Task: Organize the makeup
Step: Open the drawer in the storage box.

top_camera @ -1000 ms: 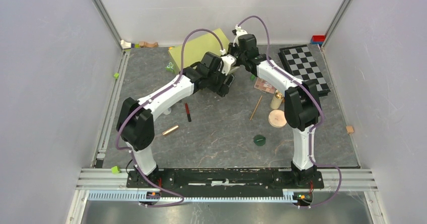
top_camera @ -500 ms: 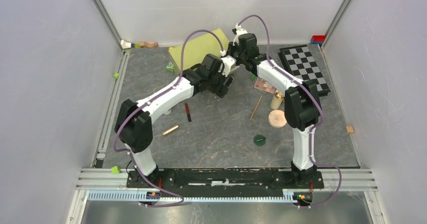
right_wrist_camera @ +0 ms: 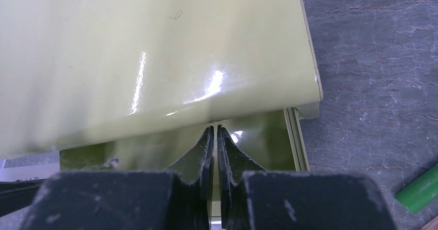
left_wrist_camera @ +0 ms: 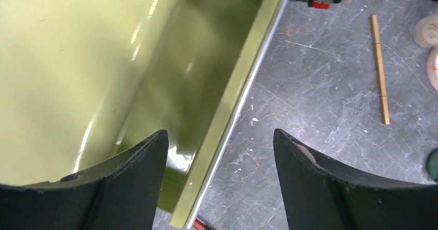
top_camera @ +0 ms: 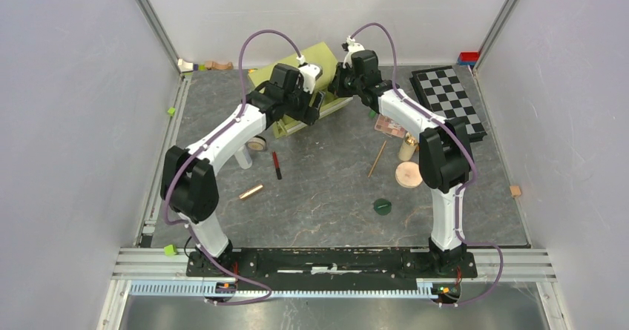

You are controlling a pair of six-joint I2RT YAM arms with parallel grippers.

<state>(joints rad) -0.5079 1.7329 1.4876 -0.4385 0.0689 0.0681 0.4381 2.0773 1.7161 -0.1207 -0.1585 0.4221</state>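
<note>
Top view, far left: white bottle (top_camera: 243, 156) lay on the grey table (top_camera: 326, 219) beside the left forearm, with a round tan compact (top_camera: 257, 144) just beside it. The red-black pencil (top_camera: 277, 165) was a bit right of those and the rose-gold tube (top_camera: 251, 191) nearer the bases. All four were well apart from any fingers. The left gripper (left_wrist_camera: 221, 137) hung over the olive case (top_camera: 324, 54) at the rear with its fingers (left_wrist_camera: 139, 168) spread wide and gripping nothing. In its wrist view the case's front rim (left_wrist_camera: 227, 111) ran up between the two tips, with the raised glossy lid (left_wrist_camera: 62, 59) to the left and the case interior beside it. The right gripper (right_wrist_camera: 214, 129) was at the lid's right side. Its fingers were drawn together to a thin slit, with the tips at the lid's lower edge. Cannot tell if the lid was pinched in that slit. The green stick (right_wrist_camera: 418, 188) poked into the right wrist view at bottom right, on the table and apart from those fingers. Further right in the top view were the thin gold stick (top_camera: 377, 158), the pink-brown palette (top_camera: 389, 127) partly under the right arm, the green disc (top_camera: 382, 207) towards the front, a small cream jar (top_camera: 407, 150) and a second tan compact (top_camera: 408, 174). These all sat on the table near the right arm's elbow, away from both grippers. The chequered board (top_camera: 447, 100) lay far right at the rear.
</note>
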